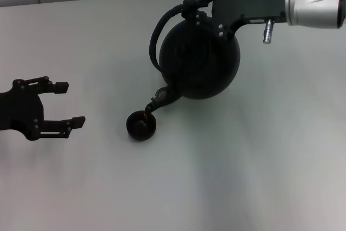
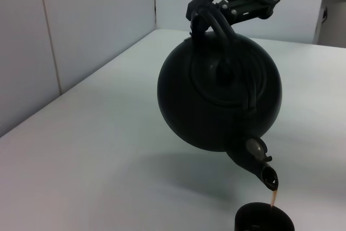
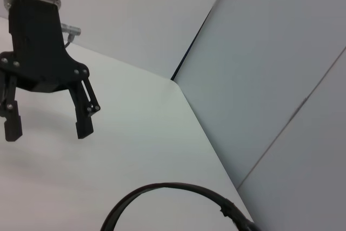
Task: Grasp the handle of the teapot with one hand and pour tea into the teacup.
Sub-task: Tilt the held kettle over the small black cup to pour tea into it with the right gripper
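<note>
Left claw (image 1: 66,103) hovers over the table (image 1: 259,177) at far left, fingers spread wide, holding nothing, well apart from the rest; teacup (image 1: 142,125) sits on the table near centre, just below the spout (image 1: 160,99); thin brown stream of tea (image 2: 274,198) runs from spout tip into the cup; teapot (image 1: 200,63) lifted off the table, tilted spout-down toward the cup; right claw (image 1: 203,5) comes in from upper right, clamped on the handle (image 1: 162,28) at its top end; handle arc also shows in right wrist view (image 3: 162,190).
</note>
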